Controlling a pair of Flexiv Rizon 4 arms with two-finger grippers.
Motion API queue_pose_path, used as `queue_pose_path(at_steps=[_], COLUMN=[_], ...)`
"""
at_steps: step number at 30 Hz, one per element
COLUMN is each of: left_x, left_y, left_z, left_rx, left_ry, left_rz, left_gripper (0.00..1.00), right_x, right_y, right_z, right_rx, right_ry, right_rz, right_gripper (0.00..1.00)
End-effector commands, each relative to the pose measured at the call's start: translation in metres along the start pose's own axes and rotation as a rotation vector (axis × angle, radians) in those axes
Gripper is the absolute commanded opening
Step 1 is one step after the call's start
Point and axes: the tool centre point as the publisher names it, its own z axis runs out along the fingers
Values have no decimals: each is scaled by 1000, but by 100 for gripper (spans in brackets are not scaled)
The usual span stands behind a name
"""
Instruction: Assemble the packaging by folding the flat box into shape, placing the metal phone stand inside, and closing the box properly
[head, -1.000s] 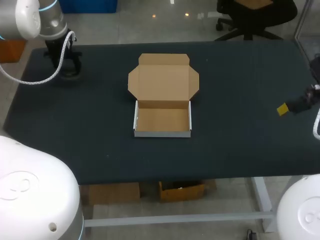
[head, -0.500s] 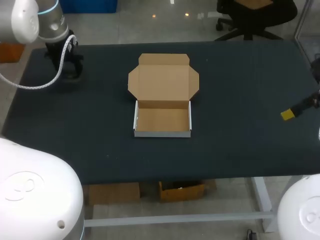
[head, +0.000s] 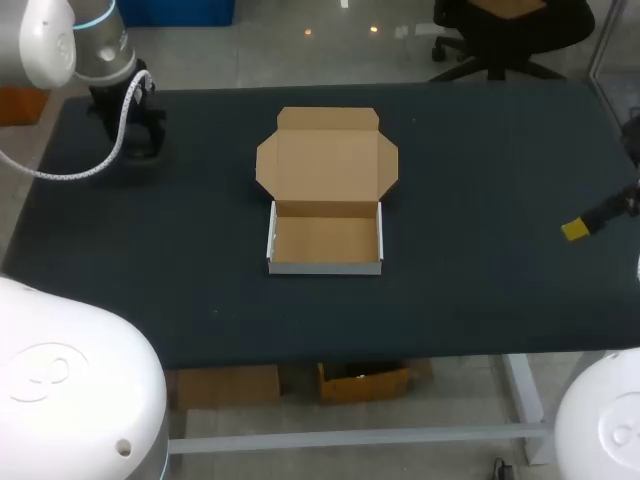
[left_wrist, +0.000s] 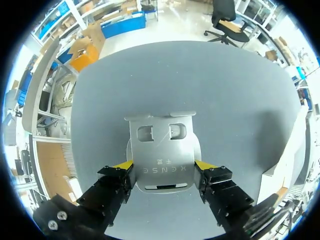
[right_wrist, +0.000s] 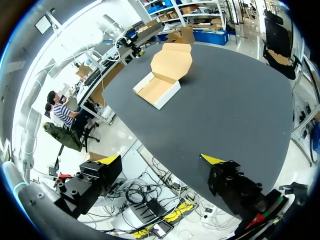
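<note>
Far left of the open brown cardboard box (head: 326, 238), left gripper (left_wrist: 164, 165) straddles silver metal phone stand (left_wrist: 161, 145), cannot tell if clenched; should clamp edges squarely.

Your left arm (head: 60, 40) is made of rounded white and pale grey shells, with a light blue ring (head: 96, 14) at one joint. A white cable (head: 50, 172) hangs from it in a loose loop. The left dome (head: 70, 400) and the right dome (head: 610, 420) are big, smooth and white, and the left one has a small dark hole. Your left gripper (left_wrist: 163, 166) has black, blocky fingers (left_wrist: 112, 187) with yellow wedge tips, and silver screws (left_wrist: 57, 216) sit further back. Your right gripper (right_wrist: 161, 160) matches it, with black blocks dotted with round holes and yellow tips.
</note>
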Motion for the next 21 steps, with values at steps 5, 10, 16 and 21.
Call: queue_pose_path(at_steps=[5, 10, 16, 21], left_x=[15, 26, 36, 47], left_y=[7, 15, 25, 37], left_z=[-10, -17, -25, -31], left_rx=[22, 35, 45, 57], left_ry=[-19, -27, -38, -46], left_rz=[12, 40, 60, 88], left_gripper=[0, 0, 0, 0], right_x=[8, 7, 3, 1], right_y=[16, 14, 0, -14], right_z=[17, 28, 33, 33], right_rx=[3, -2, -7, -5], right_ry=[-71, -67, -79, -68], right_rz=[-259, -374, -430, -446], right_gripper=[100, 100, 100, 100])
